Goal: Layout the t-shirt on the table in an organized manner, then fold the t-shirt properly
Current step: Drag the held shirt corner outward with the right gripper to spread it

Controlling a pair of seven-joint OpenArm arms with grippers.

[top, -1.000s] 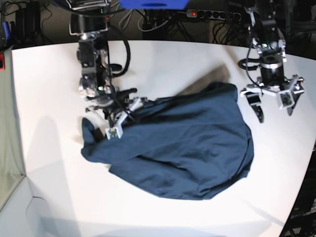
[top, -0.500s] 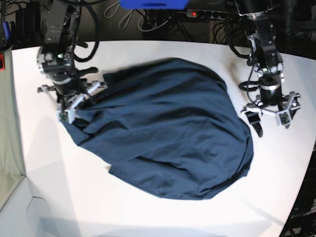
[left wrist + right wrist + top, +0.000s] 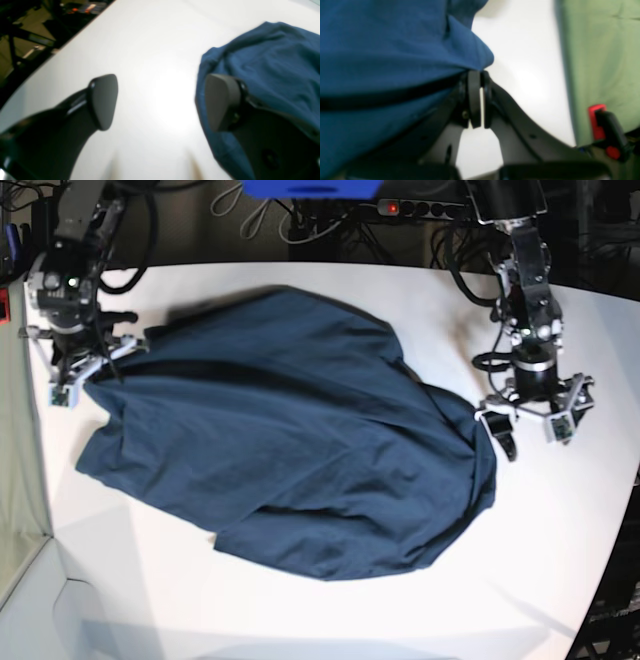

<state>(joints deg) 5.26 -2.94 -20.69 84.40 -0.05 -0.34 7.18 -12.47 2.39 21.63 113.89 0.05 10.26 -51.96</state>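
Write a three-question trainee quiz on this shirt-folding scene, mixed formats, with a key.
1. True or false: the right claw is shut on an edge of the t-shirt.
2. Multiple choice: the left claw is (A) shut on a sleeve, (B) open over the bare table beside the shirt's edge, (C) out of sight in every view.
3. Fill in: in the base view, the shirt is spread out but still ____, not flat.

Key
1. True: cloth is pinched between its closed jaws.
2. B: nothing lies between its jaws.
3. Wrinkled; the side near the right claw is bunched.
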